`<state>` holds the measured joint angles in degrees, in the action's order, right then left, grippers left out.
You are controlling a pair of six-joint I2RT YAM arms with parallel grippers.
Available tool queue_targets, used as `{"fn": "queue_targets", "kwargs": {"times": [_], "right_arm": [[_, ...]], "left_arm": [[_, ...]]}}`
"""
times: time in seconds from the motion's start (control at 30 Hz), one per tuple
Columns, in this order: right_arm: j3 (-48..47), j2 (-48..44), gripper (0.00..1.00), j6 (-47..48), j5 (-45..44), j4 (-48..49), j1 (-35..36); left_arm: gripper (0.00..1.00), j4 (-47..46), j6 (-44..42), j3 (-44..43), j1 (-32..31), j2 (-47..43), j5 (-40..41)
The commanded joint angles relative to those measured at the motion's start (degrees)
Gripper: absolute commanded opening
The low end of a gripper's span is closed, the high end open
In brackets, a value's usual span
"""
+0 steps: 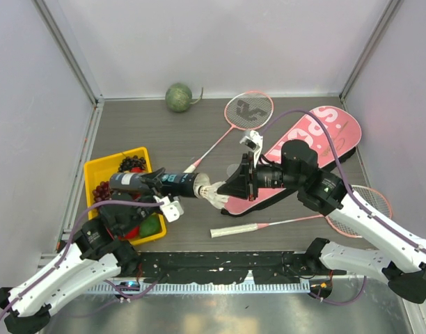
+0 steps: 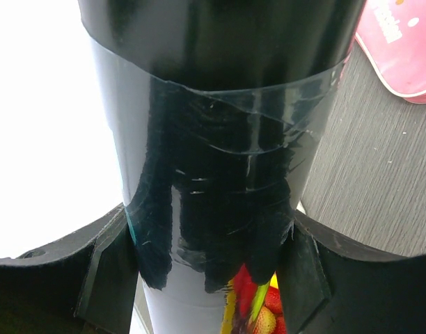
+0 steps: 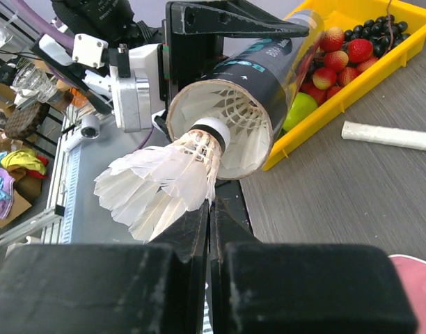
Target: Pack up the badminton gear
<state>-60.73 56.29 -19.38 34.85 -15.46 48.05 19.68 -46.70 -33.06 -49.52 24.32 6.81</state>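
Item one: my left pincer (image 1: 154,182) grasps the black tube (image 1: 179,184). Item two: my right pincer (image 3: 209,212), clenched on a shuttlecock (image 3: 161,184), cork at the tube's mouth.

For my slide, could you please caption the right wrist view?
The right gripper, shut on a shuttlecock, holds its cork at the black tube's mouth.

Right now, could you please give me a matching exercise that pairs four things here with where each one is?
Things: 1 black tube; 2 shuttlecock; 3 green melon; 4 pink bag.
Places: A by the back wall; B under the right arm; C gripped by the left hand; D pinched by the right hand at the tube's mouth.
Pairs: 1-C, 2-D, 3-A, 4-B.
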Motion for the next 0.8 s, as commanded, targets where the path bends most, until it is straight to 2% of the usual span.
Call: {"fn": "queue_targets", "kwargs": {"times": [0.0, 0.17, 0.5, 0.77], "right_arm": [[-2.8, 1.1, 0.05, 0.8, 1.0, 0.4, 0.9], [-3.0, 3.9, 0.05, 2.4, -3.3, -1.3, 4.3], [-3.4, 6.3, 0.05, 3.3, -18.7, -1.3, 8.9], [-1.9, 2.9, 0.05, 0.3, -18.4, 3.0, 9.0]], "left_arm": [[0.0, -5.4, 0.6, -1.0, -0.2, 0.3, -0.1], [0.0, -5.3, 2.0, -2.0, -0.2, 0.7, 0.8], [0.0, -5.4, 2.1, -2.0, -0.2, 0.6, 0.1], [0.0, -6.0, 0.5, -0.5, -0.2, 0.1, -0.3]]}}
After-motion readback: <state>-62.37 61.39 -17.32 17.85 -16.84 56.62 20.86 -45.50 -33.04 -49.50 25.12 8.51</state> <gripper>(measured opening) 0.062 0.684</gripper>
